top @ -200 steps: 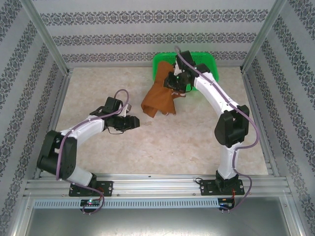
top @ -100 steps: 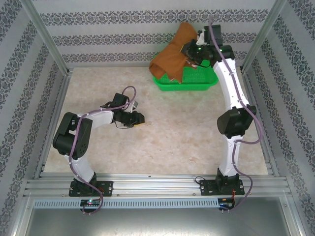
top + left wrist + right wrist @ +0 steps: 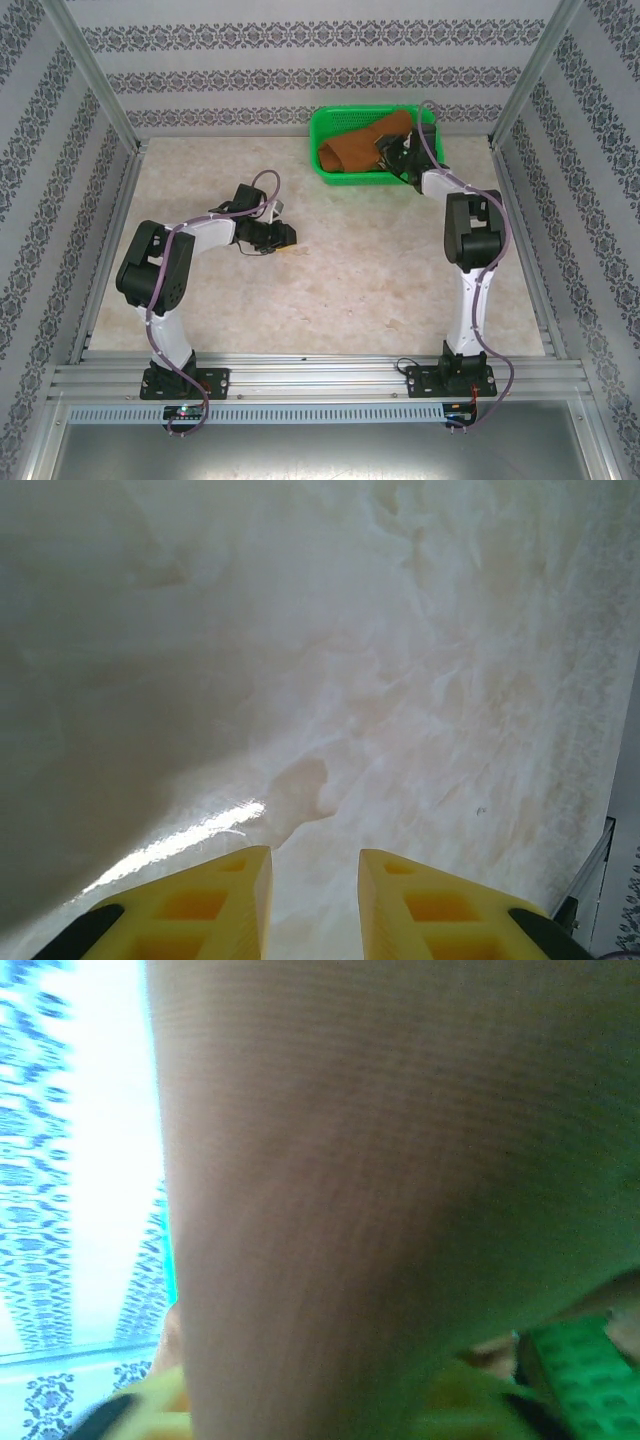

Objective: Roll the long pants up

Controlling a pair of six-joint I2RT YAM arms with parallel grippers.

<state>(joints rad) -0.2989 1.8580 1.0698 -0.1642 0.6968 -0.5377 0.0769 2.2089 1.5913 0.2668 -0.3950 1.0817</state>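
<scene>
On your worktop (image 3: 350, 290), the long pants (image 3: 355, 150) sit bunched up in the green basket (image 3: 330, 117) at the far edge, right of middle. It's soft, light, floppy cloth, so I'd grab the waistband or a hem, not the middle. The right gripper (image 3: 392, 152) is buried in the cloth and I can't tell if it's pinching. The left gripper (image 3: 283, 237) hovers left of centre, fingers partly apart, holding nothing.
</scene>
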